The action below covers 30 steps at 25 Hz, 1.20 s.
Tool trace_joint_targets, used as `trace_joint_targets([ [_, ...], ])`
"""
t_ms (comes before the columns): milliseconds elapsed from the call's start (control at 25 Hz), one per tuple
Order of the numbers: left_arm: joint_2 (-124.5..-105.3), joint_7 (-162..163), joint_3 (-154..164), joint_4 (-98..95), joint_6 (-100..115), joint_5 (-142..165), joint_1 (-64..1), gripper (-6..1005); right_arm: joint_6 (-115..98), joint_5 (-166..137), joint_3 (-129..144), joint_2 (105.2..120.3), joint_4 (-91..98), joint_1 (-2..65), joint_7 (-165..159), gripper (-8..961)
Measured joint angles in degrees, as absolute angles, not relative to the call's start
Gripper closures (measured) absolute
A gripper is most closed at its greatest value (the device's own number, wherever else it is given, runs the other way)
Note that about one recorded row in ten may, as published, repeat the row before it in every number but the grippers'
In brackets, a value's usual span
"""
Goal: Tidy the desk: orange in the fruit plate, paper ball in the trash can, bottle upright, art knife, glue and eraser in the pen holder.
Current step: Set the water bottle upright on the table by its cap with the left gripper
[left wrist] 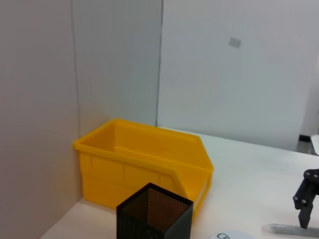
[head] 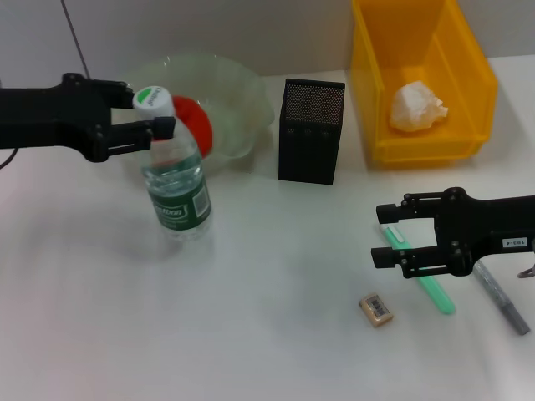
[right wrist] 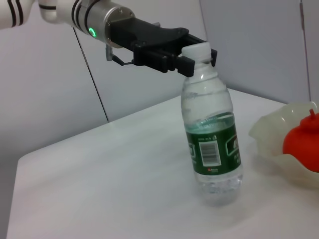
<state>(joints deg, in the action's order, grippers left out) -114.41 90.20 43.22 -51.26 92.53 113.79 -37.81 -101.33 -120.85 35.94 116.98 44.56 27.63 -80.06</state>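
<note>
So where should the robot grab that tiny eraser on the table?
Probably from straight above, pinching the eraser's two long sides. It lies flat on the table, a small low block turned at a slant, so the fingers should turn to match that slant. The right gripper is nearest and open. Nothing touches the eraser; the green stick lies apart beside it.

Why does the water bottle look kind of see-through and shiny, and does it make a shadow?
Head view: the bottle is clear plastic, so the table shows through it, and only a faint soft shadow lies at its base. Right wrist view: light glints on its shoulder and water, below the left hand at its cap.
</note>
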Motion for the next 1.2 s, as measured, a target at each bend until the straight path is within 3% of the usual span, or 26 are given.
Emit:
trace_joint_targets([
  [1200,-115.86,81.7,37.8,-48.4,81.8,112.5,-32.2,545,-101.4,-120.8,35.9,117.34,44.5,27.7,-79.7,225],
])
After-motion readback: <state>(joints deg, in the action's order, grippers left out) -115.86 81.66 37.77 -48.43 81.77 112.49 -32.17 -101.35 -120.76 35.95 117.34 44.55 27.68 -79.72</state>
